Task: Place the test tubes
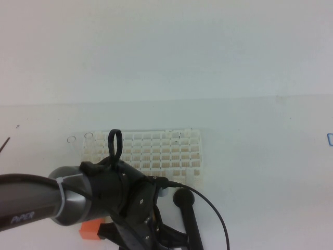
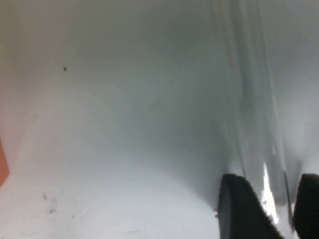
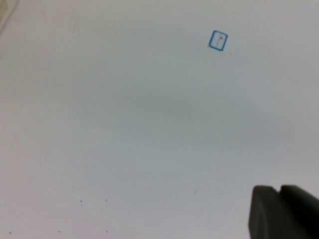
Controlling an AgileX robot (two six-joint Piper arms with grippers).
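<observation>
High view: white plastic grid rack (image 1: 156, 151) on the white table (image 1: 250, 156), with faint clear rims (image 1: 89, 137) at its left end, likely tubes already standing there. Dark left arm (image 1: 78, 200) stretched across the near side, just in front of the rack and beside an orange block (image 1: 91, 229); no right arm to be seen here. Left wrist view: left claw (image 2: 275, 209) closed on a clear glass test tube (image 2: 249, 99), dark tips on either side of it, the tube slanting away over bare table. Looks light, stiff, slick and easy to crack, so calls for a gentle pinch on the straight wall, kept upright when lowered into a cell. Right wrist view: right claw (image 3: 280, 209) with tips pressed together on nothing, hanging over bare table near a small blue square mark (image 3: 218, 40), off to the right of the rack.
</observation>
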